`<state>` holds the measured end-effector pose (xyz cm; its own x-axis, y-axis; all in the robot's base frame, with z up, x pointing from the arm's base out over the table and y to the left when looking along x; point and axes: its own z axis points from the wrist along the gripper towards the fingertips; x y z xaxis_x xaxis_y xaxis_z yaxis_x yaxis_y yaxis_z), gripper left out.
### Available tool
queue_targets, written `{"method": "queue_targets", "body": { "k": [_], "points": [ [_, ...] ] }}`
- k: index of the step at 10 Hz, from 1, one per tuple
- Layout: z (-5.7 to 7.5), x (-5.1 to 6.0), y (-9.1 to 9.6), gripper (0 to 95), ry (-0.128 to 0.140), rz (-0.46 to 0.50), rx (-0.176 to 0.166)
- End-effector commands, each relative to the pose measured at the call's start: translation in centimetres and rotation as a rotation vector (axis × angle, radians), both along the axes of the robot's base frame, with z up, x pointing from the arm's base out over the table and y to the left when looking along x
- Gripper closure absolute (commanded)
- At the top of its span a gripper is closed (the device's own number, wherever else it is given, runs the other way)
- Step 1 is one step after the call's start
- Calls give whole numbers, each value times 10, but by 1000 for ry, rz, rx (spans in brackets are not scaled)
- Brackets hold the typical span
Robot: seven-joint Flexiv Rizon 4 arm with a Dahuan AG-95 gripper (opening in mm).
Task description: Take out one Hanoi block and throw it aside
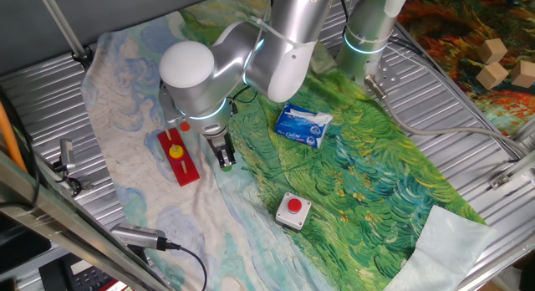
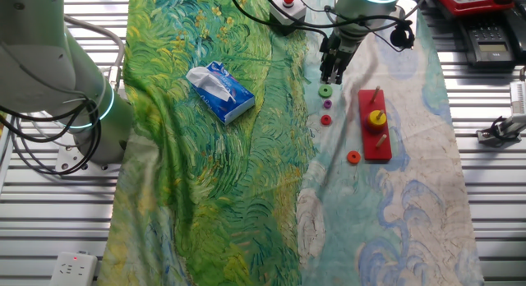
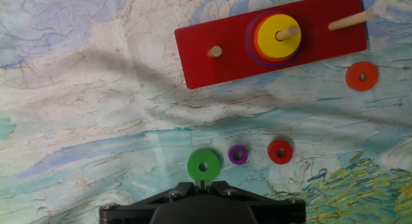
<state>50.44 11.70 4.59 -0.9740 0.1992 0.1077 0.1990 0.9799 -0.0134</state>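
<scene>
Green disc already off the pegs, lying beside my gripper [image 2: 331, 73] on the painted cloth [image 2: 205, 171].

The green disc [image 3: 203, 164] rests flat at 6 o'clock of the hand camera, well clear of the red board [image 3: 225, 37]; purple disc [image 3: 238, 154] and red disc [image 3: 280, 151] sit at its 3 o'clock; my fingers look nearly together and empty, though I cannot tell for sure; I judge the throw done, leaving only the retreat.
</scene>
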Motion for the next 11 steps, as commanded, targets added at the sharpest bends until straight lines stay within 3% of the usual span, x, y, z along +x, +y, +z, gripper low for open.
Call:
{"method": "queue_targets", "body": {
  "k": [1,11],
  "points": [
    [0,0,0,950,0,0,0],
    [0,0,0,950,0,0,0]
  ]
}}
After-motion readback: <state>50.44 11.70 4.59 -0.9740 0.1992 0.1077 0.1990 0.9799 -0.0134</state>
